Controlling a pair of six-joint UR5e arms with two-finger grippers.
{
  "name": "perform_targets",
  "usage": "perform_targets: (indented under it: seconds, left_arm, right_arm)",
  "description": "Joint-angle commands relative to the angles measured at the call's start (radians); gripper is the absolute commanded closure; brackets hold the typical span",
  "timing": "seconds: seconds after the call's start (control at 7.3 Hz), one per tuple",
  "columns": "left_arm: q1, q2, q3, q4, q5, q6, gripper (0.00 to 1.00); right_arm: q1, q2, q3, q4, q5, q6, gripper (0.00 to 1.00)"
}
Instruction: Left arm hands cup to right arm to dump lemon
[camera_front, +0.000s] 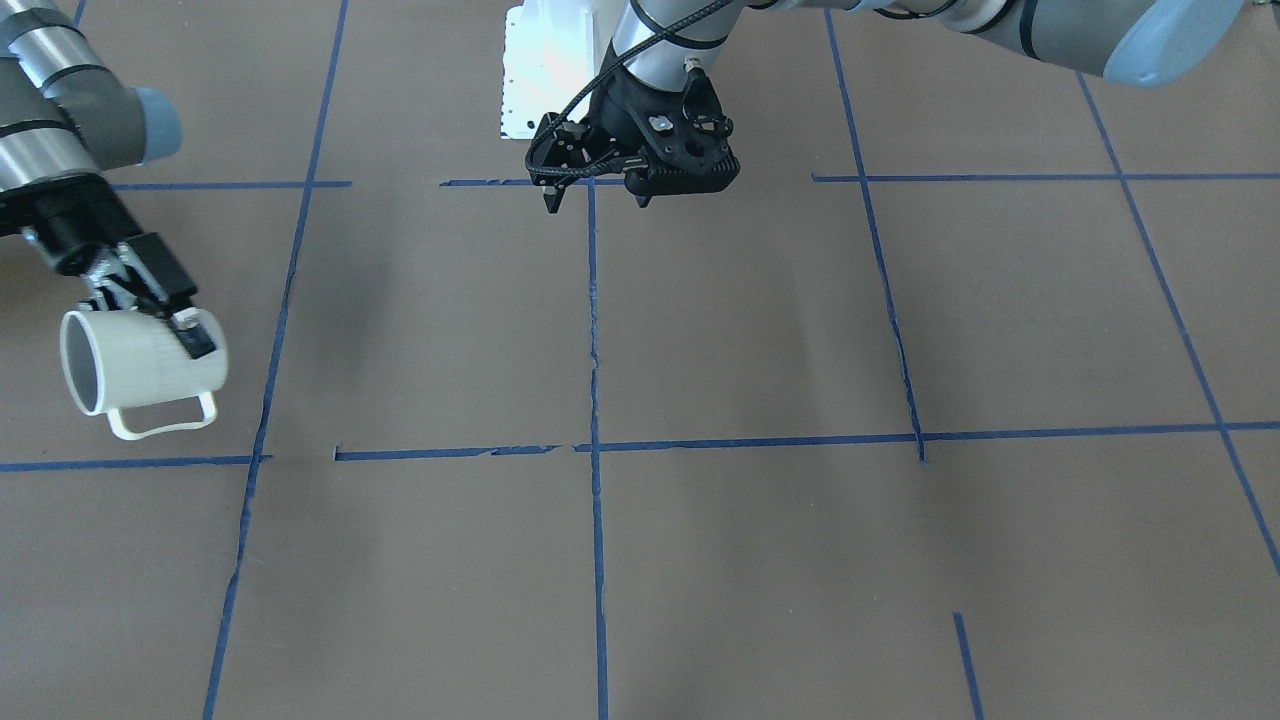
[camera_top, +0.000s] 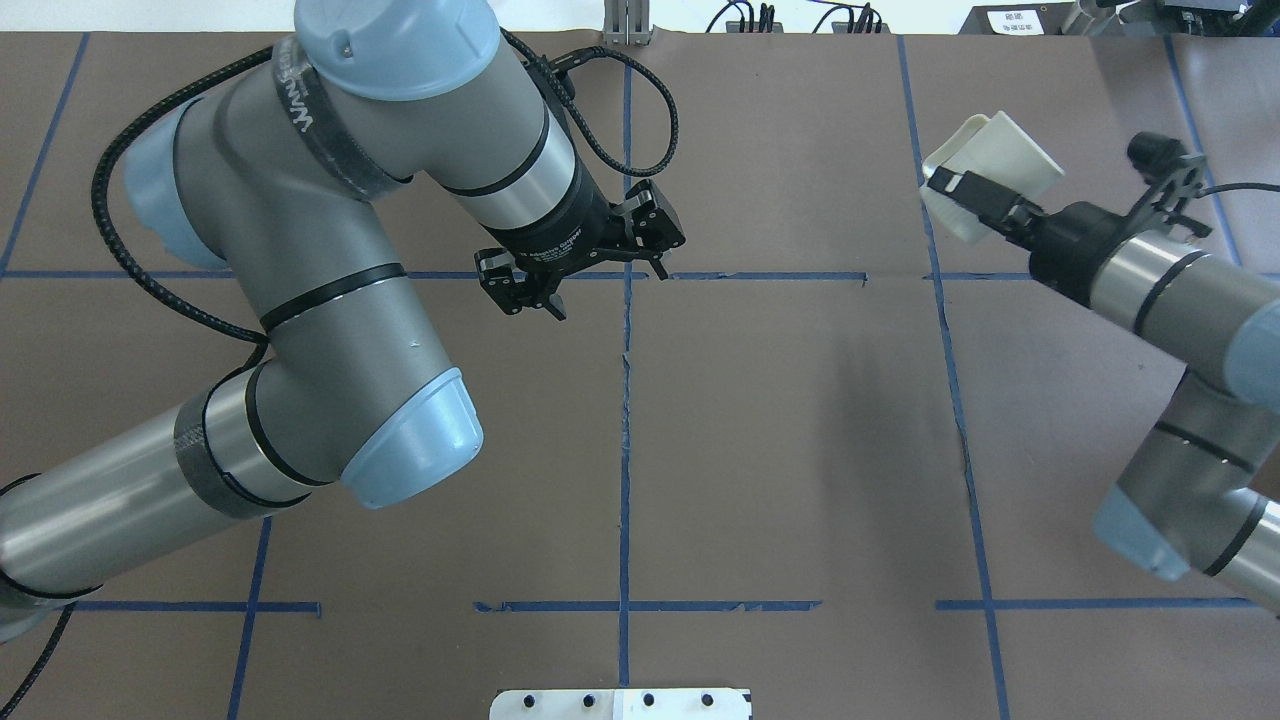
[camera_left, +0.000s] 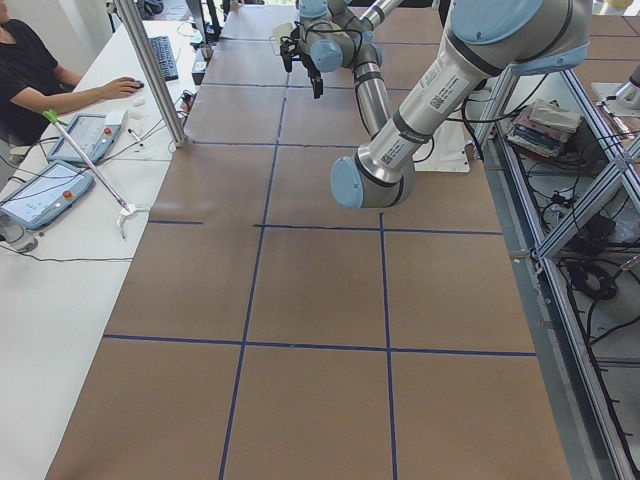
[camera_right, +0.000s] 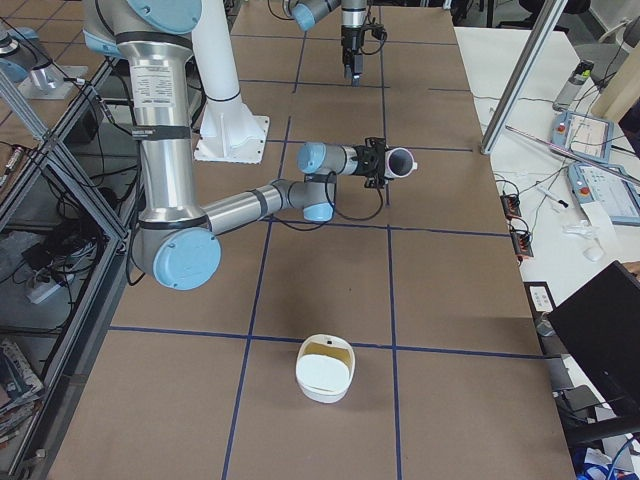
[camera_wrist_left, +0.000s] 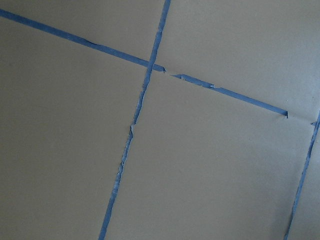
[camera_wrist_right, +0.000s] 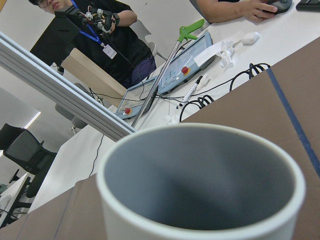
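overhead: looks down | front: opposite, steep | both share table

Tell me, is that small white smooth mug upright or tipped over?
Tipped on its side. The small white smooth mug hangs sideways in the right gripper, mouth sideways, loop handle out to the side.

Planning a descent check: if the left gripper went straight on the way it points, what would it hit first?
The left gripper points down; it would likely meet only the brown paper-covered table, near a crossing of blue tape lines. Its wrist view shows nothing else.
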Motion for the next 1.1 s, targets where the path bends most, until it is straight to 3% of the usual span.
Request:
perform_targets:
  seconds: [0.0, 0.14, 0.27, 0.41, 0.55, 0.69, 0.96]
  left_arm:
    - [-0.015, 0.000, 0.006, -0.001, 0.000, 0.004, 0.00]
    - [-0.023, 0.002, 0.009, -0.001, 0.000, 0.005, 0.00]
    - [-0.027, 0.009, 0.013, -0.001, 0.000, 0.005, 0.00]
    - [-0.027, 0.006, 0.045, -0.002, 0.000, 0.004, 0.00]
    - [-0.027, -0.006, 0.062, -0.001, -0.002, -0.006, 0.00]
    - [-0.027, -0.029, 0.064, 0.015, -0.009, -0.010, 0.00]
    - [-0.020, -0.084, 0.140, 0.015, -0.027, -0.061, 0.00]
  right_arm:
    - [-0.208, 0.127, 0.020, -0.215, -0.259, -0.119, 0.72]
    - [-0.289, 0.231, 0.014, -0.373, -0.382, -0.155, 0.70]
    - [-0.314, 0.277, 0.015, -0.466, -0.402, -0.158, 0.70]
    - [-0.346, 0.285, 0.014, -0.521, -0.431, -0.192, 0.70]
    - [-0.391, 0.320, 0.006, -0.554, -0.548, -0.341, 0.70]
    - [-0.420, 0.351, -0.020, -0.557, -0.593, -0.429, 0.68]
    - [-0.458, 0.382, -0.040, -0.635, -0.693, -0.440, 0.63]
